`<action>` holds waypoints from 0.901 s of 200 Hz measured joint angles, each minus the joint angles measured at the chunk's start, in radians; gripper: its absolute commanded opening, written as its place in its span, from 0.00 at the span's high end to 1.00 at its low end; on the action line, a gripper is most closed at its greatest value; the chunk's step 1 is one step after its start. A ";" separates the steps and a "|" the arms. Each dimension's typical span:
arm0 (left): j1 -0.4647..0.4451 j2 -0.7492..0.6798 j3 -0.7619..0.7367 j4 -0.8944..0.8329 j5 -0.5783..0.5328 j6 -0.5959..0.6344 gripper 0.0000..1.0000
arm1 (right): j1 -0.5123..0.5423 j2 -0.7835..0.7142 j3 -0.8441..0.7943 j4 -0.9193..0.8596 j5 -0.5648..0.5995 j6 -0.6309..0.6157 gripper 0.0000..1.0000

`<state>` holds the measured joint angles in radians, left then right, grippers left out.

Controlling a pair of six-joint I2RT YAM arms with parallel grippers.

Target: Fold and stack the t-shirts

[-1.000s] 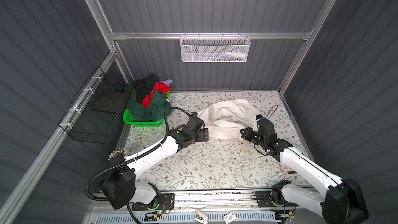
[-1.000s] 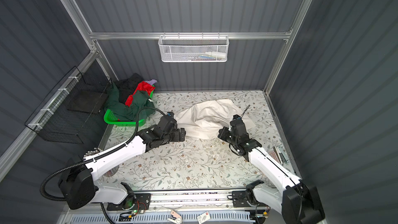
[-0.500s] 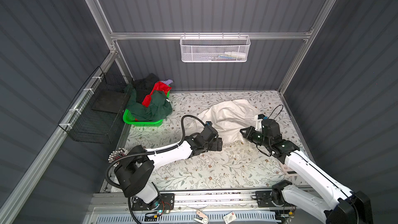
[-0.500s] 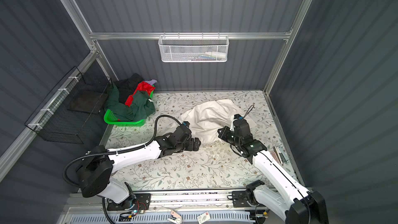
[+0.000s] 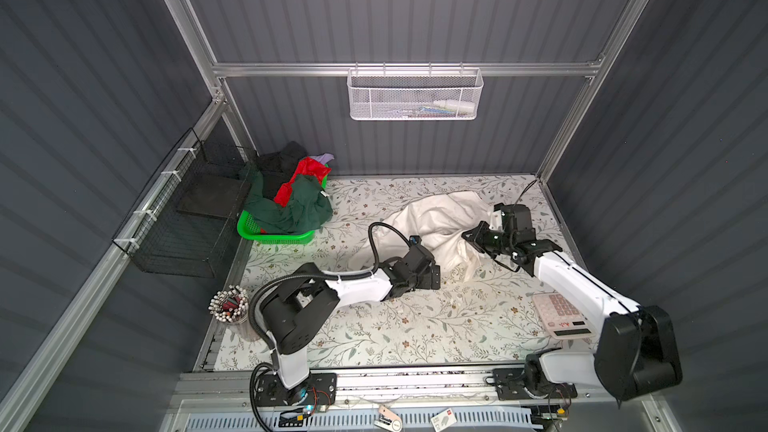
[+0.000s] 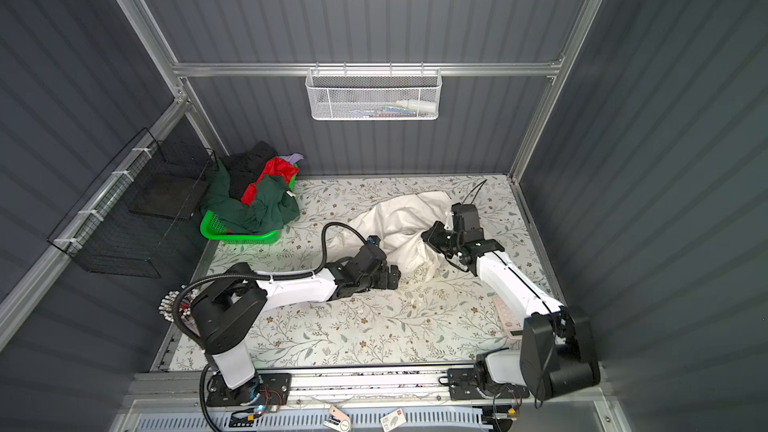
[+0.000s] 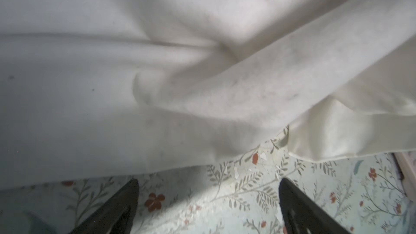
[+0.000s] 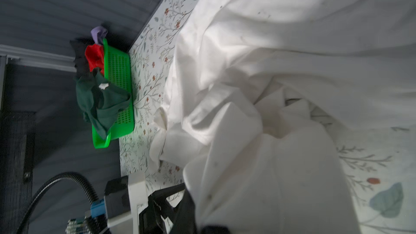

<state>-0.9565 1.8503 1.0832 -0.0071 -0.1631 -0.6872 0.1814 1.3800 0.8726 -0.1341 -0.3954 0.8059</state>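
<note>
Nearest the front rail: pen cup (image 5: 229, 308) at the left table edge, calculator (image 5: 561, 317) at the right edge, both on the floral table cover (image 5: 415, 334). Left gripper (image 5: 434, 275) sits low over the cover, just beside the near hem of the cream-white t-shirt (image 5: 432, 222). Its jaws are spread wide and hold nothing. In the left wrist view both dark fingers (image 7: 117, 210) frame bare floral cover, with the shirt's edge just beyond the tips; whether they touch the cloth, can't tell. Right gripper (image 5: 468, 238) is on the shirt's right side, clamped tight on a bunched fold of it. In the right wrist view the cloth rises in a ridge and runs down into the gripper. The shirt lies crumpled in the middle-right of the table between the two grippers, plain side showing, not folded. Farther back at the left rear corner is a green basket (image 5: 274, 236) holding the other t-shirts in a heap: dark green t-shirt (image 5: 299, 209) draped over the rim, red t-shirt (image 5: 305, 172), black t-shirt (image 5: 278, 160) and lavender t-shirt (image 5: 325, 157) behind it. Black wire rack (image 5: 187, 218) hangs on the left wall beside the basket. White mesh basket (image 5: 413, 95) hangs on the back rail.
</note>
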 measured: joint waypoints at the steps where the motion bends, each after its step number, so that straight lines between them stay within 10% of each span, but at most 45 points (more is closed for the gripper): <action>1: 0.000 0.003 0.003 0.000 -0.001 0.001 0.03 | -0.005 0.005 0.000 0.002 -0.003 0.001 1.00; 78: 0.028 0.204 0.244 -0.054 -0.003 0.074 0.15 | -0.098 0.145 -0.003 0.082 -0.138 0.011 1.00; 125: 0.063 0.229 0.262 -0.059 0.019 0.068 0.62 | -0.137 0.145 -0.023 0.109 -0.163 0.017 0.99; 148: 0.073 0.229 0.262 -0.081 0.012 0.078 1.00 | -0.133 0.134 -0.034 0.087 -0.143 -0.007 0.97; 180: 0.082 0.173 0.224 -0.113 -0.016 0.085 1.00 | -0.105 0.059 -0.034 -0.006 -0.060 -0.097 0.85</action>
<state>-0.8742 2.0235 1.3075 -0.1204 -0.1795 -0.6018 0.0761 1.4387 0.8383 -0.1406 -0.4557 0.7090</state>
